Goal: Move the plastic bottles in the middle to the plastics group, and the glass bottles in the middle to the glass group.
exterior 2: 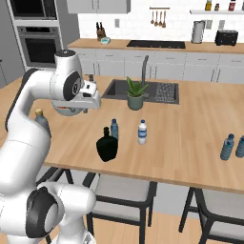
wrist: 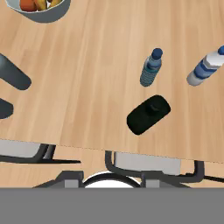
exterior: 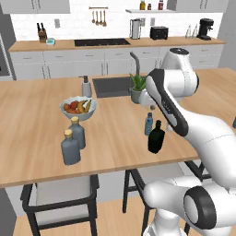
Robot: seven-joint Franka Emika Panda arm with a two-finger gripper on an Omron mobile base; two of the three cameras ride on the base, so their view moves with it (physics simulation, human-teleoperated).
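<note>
The black glass bottle (exterior: pixel 156 138) (exterior 2: pixel 107 144) (wrist: pixel 148 114) stands near the counter's front edge. Just behind it is a slim bluish plastic bottle (exterior: pixel 149 123) (exterior 2: pixel 114 128) (wrist: pixel 151 68). A blue-capped white plastic bottle (exterior 2: pixel 142 132) (wrist: pixel 205 68) stands to their right. Two grey-blue stoppered glass bottles (exterior: pixel 70 147) (exterior: pixel 77 132) form the glass group at the left. Two blue plastic bottles (exterior 2: pixel 228 147) stand at the far right. My gripper (exterior: pixel 151 107) (exterior 2: pixel 86 110) hangs high over the counter, left of the black bottle, holding nothing. Its fingers are too hidden to judge.
A fruit bowl (exterior: pixel 78 109) (wrist: pixel 39 8) sits behind the glass group. A potted plant (exterior: pixel 137 87) (exterior 2: pixel 136 94), a soap dispenser (exterior: pixel 86 86) and the sink (exterior: pixel 112 85) lie further back. Stools (exterior: pixel 60 193) stand under the front edge.
</note>
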